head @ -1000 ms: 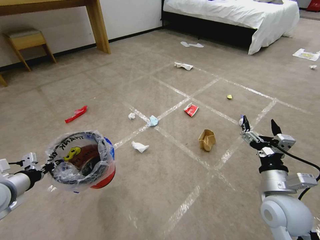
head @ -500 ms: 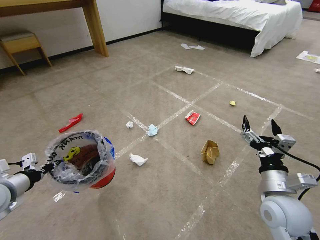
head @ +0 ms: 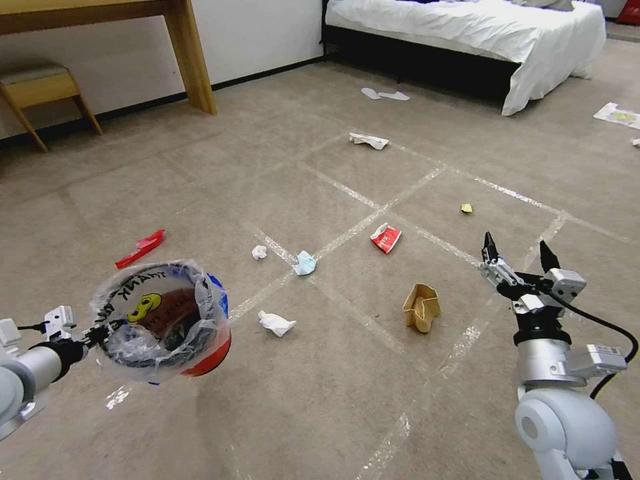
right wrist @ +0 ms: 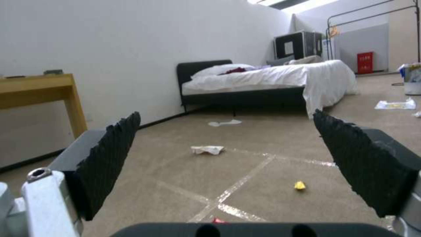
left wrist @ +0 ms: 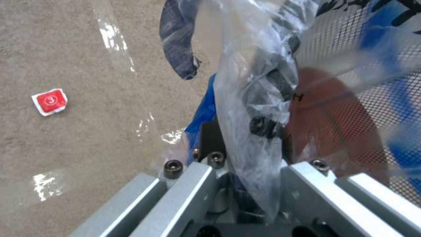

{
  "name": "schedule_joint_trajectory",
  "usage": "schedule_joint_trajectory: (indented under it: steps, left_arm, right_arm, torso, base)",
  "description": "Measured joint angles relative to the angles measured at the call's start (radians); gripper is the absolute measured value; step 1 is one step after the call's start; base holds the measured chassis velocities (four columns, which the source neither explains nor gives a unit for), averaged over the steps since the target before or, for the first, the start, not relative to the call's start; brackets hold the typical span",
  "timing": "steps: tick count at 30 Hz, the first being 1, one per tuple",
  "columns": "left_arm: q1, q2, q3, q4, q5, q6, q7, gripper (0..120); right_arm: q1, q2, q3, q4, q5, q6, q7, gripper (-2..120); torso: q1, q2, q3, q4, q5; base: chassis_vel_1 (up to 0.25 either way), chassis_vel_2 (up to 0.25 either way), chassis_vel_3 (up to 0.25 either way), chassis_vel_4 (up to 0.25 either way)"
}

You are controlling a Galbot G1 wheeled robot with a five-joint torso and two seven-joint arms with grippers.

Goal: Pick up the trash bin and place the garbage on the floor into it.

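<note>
left pincer (head: 100, 331) grips the trash bin (head: 162, 320) rim; right pincer (head: 519, 248) wide beside brown bag (head: 421, 307).

arms white/silver, round joints | tools blk, ridged pads (right wrist: 368, 164) | blk cable (head: 600, 323) r side

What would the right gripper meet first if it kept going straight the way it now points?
Probably nothing soon: the open right gripper points out level above the floor. Between its fingers lie a yellow scrap and a white tissue, both lower down; depth is unclear.
</note>
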Motion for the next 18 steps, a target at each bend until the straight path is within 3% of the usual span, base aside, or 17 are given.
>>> schedule_joint_trajectory:
  steps: [18]
  left_arm:
    - [0.002,-0.010,-0.009,0.006,0.002,0.000,-0.001,0]
  right_arm:
    - [0.023,-0.006,-0.007,-0.021,0.002,0.000,-0.009,100]
  torso:
    - [0.000,0.000,0.000,0.0001,0.0001]
  base:
    - [0.000,0.000,0.000,0.000]
